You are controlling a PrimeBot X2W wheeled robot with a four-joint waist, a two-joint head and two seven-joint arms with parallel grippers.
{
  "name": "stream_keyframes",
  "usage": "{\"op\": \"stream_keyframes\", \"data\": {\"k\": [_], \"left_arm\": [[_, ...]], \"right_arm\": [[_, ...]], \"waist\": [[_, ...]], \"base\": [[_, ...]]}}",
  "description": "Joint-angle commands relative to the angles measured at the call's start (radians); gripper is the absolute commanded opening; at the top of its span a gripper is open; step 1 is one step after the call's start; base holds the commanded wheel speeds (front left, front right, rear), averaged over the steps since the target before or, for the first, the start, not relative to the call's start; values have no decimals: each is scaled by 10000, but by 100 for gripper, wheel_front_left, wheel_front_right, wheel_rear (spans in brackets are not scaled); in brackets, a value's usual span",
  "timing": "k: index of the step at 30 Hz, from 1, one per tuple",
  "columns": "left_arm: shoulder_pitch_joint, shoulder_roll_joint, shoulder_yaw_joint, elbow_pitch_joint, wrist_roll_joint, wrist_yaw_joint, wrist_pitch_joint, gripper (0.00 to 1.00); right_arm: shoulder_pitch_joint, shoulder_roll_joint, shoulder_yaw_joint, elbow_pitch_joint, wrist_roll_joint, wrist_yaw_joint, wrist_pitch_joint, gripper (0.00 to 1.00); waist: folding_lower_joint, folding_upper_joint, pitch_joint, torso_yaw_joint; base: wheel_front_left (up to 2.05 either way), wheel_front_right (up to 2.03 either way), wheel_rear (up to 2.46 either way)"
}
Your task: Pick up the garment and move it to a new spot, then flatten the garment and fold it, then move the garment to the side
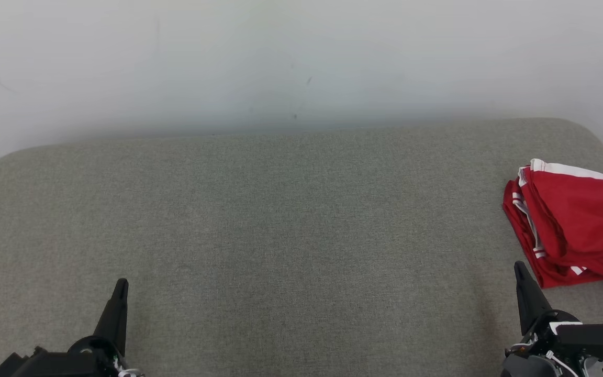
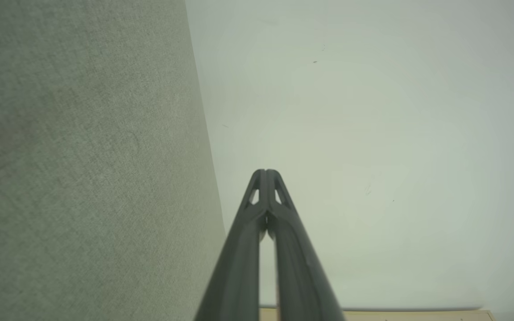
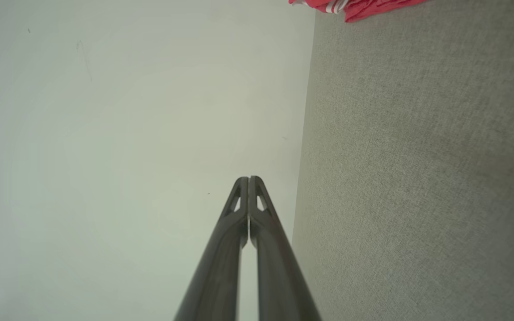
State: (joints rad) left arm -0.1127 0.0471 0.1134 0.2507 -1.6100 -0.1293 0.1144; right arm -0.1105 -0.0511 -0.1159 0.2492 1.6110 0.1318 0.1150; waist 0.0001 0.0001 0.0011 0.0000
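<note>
A red garment [image 1: 573, 225] with white stripes lies folded in a compact pile at the far right of the grey fabric surface [image 1: 280, 235]. A corner of the garment [image 3: 355, 6] also peeks in at the top of the right wrist view. My right gripper [image 1: 520, 268] sits at the lower right, just below and left of the pile, apart from it, fingertips pressed together with nothing between them [image 3: 248, 179]. My left gripper [image 1: 121, 284] rests at the lower left, far from the garment, also shut and empty [image 2: 266, 171].
A pale wall [image 1: 301, 63] rises directly behind the grey surface. The surface has rounded back corners, and its right edge runs close to the garment. A strip of pale wood shows in the left wrist view.
</note>
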Motion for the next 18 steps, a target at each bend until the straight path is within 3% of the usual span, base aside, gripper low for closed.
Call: {"op": "stream_keyframes", "data": {"k": [1, 18], "left_arm": [[-45, 58, 37, -25, -37, -31, 44, 0], [-44, 58, 35, -27, -37, -31, 43, 0]], "right_arm": [[-61, 22, -22, -28, 12, -21, 32, 0], [-55, 21, -18, -25, 14, -21, 30, 0]], "waist": [[-1, -1, -1, 0], [-1, -1, -1, 0]], "base": [[0, 0, 0], [0, 0, 0]]}}
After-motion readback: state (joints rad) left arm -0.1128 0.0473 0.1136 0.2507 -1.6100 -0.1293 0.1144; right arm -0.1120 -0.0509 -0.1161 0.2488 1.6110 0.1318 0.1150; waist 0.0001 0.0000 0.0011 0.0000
